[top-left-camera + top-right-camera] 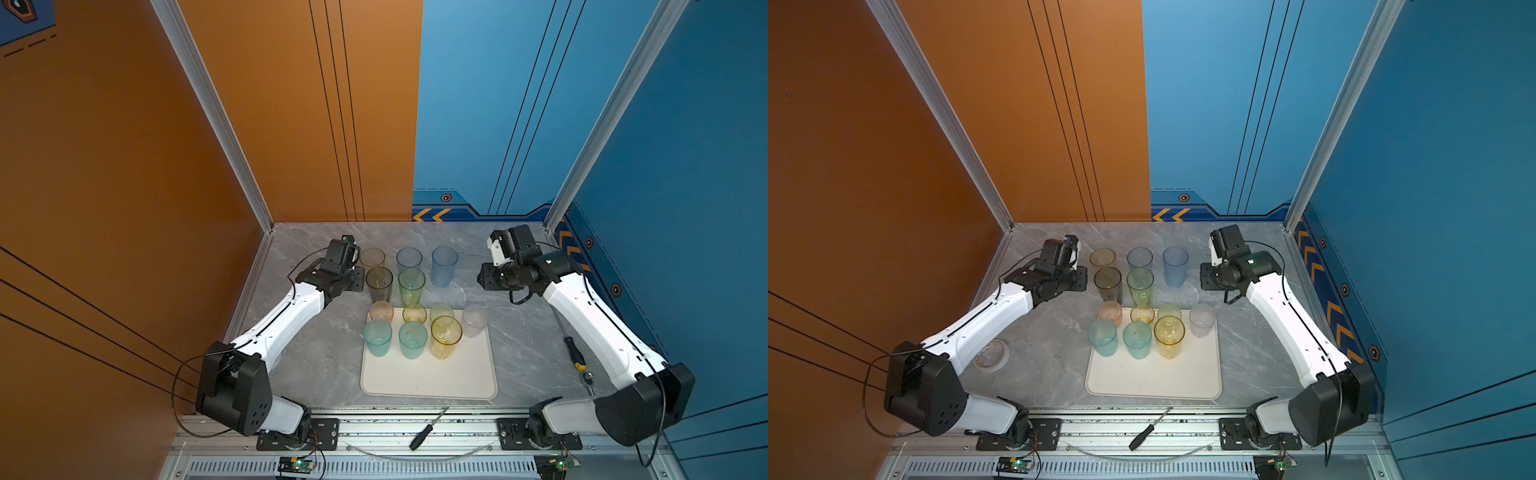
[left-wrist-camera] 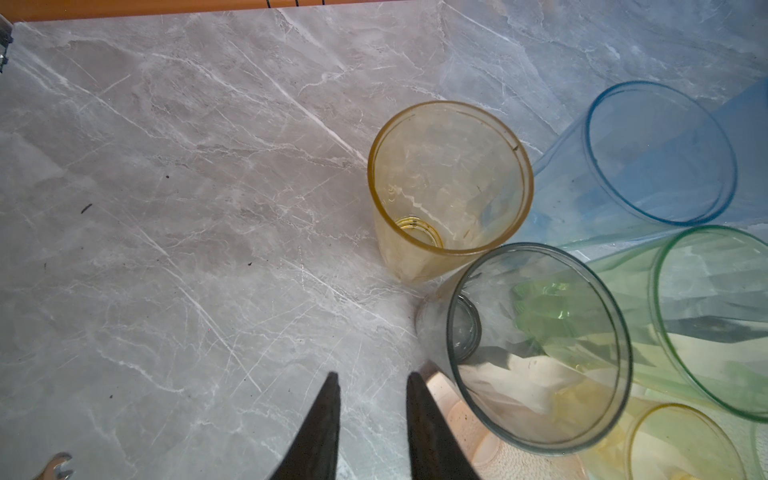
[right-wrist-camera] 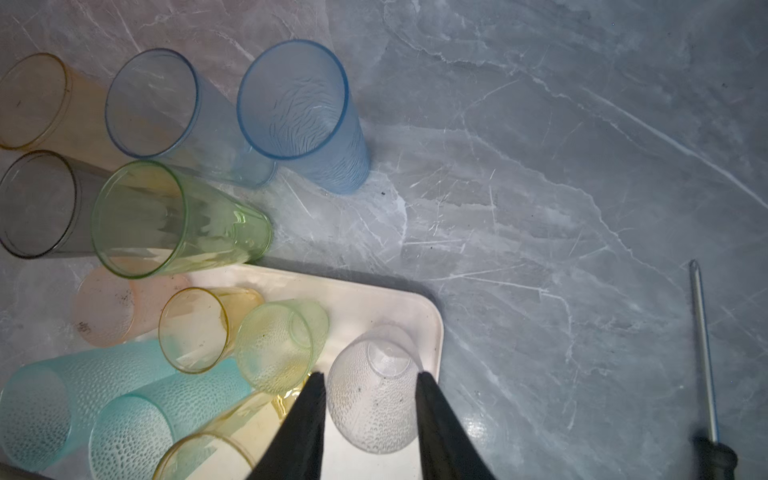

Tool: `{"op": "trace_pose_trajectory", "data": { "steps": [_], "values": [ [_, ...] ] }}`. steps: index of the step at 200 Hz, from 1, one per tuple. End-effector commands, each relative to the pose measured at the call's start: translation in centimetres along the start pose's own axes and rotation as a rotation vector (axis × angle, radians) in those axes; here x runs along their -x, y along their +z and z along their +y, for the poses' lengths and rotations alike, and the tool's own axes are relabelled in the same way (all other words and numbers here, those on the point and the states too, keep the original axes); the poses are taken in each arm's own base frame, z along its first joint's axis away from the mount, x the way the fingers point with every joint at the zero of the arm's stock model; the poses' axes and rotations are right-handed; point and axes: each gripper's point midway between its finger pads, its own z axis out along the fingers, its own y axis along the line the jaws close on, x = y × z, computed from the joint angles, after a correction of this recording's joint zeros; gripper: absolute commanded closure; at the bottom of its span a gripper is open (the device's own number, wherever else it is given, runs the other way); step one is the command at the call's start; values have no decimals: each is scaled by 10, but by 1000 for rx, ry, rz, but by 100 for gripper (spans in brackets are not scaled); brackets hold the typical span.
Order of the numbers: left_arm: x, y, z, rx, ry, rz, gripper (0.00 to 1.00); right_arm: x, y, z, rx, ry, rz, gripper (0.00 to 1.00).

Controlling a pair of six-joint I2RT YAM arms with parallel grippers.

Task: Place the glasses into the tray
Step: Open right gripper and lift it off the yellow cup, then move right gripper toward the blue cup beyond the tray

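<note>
Now | right claw (image 3: 370,376) spread, clear glass (image 3: 374,411) near, ungripped | left claw (image 2: 372,376) spread beside grey glass (image 2: 540,353)

Marble table (image 1: 316,365) carries tray (image 1: 428,380), tall glasses (image 1: 444,266), a screwdriver (image 1: 574,353)

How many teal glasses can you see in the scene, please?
2. The left teal glass stands on the tray by its left rim; the right teal glass stands next to it, between it and the tall yellow glass. None appears hidden.
</note>
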Motion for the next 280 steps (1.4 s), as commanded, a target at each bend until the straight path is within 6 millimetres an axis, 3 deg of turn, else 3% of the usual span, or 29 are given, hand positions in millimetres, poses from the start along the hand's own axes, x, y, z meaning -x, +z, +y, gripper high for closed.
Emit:
{"op": "trace_pose_trajectory", "data": {
  "steps": [1,37,95,118,124,173,219,224,280],
  "values": [
    [-4,-2,4,-5,-13,5,71,20,5,0,14,-14,-19,65],
    [-9,-1,6,-5,-23,13,69,40,19,-2,5,-16,-13,64],
    [-10,-2,5,-11,-23,10,69,66,49,-23,-69,-8,35,67],
    [-12,1,3,-16,-22,19,69,68,63,-23,-72,-19,75,68],
    [-12,2,3,-17,-22,21,69,77,61,-20,-66,-20,57,68],
    [-12,1,3,-17,-21,20,69,93,84,-6,-26,-29,78,69],
    [-13,3,5,-11,-20,23,69,98,102,9,-15,-64,118,71],
    [-13,3,5,-11,-18,24,69,93,114,8,-19,-68,148,71],
    [-15,5,8,-5,-21,31,69,90,132,13,-33,-86,182,72]
  ]
}}
